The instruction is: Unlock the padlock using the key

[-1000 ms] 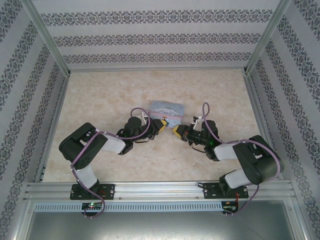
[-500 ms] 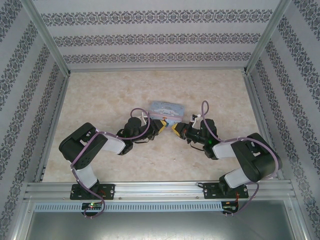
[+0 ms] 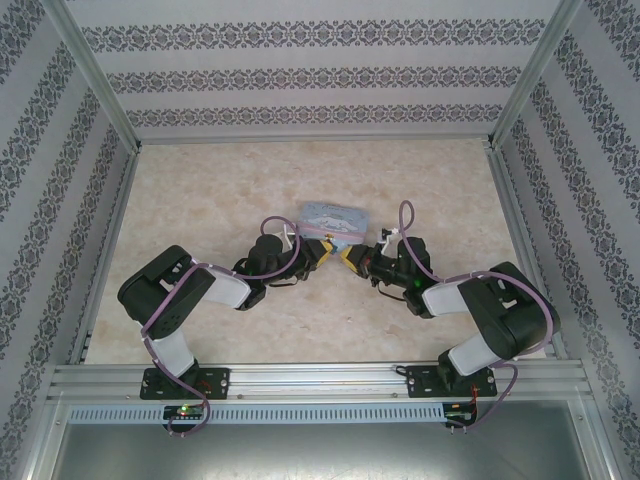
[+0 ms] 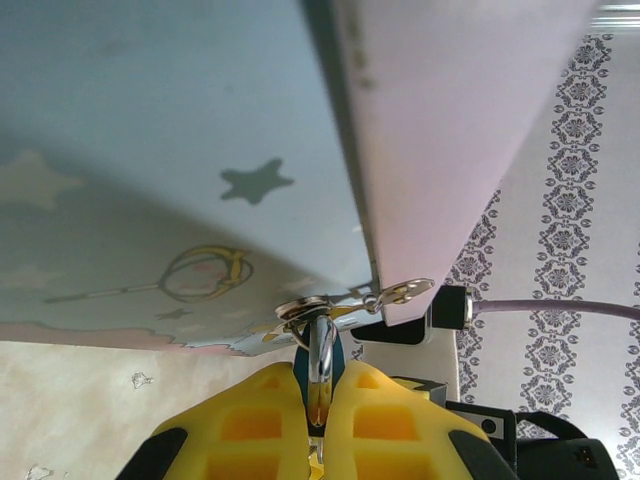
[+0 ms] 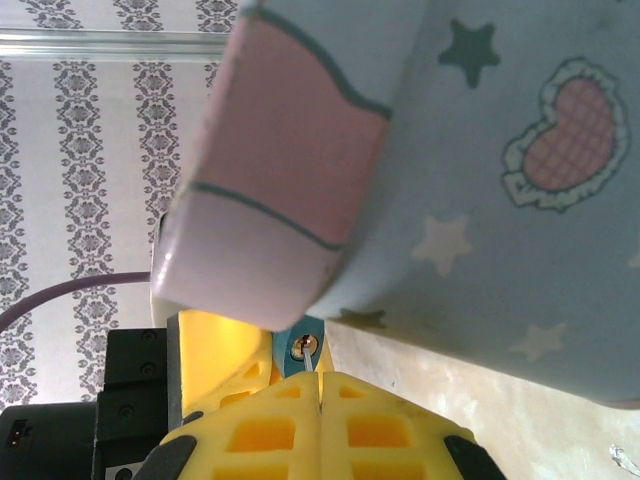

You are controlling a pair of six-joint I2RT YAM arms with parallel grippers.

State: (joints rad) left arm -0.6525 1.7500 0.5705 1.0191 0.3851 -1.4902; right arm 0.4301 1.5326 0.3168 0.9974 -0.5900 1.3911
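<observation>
The padlock (image 4: 321, 362) has a teal-blue body and a shiny metal shackle hooked through the clasp of the light-blue cartoon tin (image 4: 150, 150). My left gripper (image 4: 320, 388) is shut on the padlock's body, right under the tin's edge. In the right wrist view the padlock's teal underside (image 5: 285, 352) shows its brass keyhole. The thin dark key (image 5: 308, 357) sticks out from my right gripper (image 5: 320, 378), which is shut on it, and its tip sits at the keyhole. Seen from above, the left gripper (image 3: 324, 250) and right gripper (image 3: 346, 257) meet tip to tip at the tin's (image 3: 333, 214) near edge.
The tin rests on the beige marbled tabletop (image 3: 200, 200), mid-table. Patterned walls and metal frame rails (image 3: 110, 210) close in the sides and back. A purple cable (image 3: 405, 225) loops above the right wrist.
The right gripper with the key has crept left toward the padlock, closing the gap to the left gripper. The left arm and tin have stayed put.
</observation>
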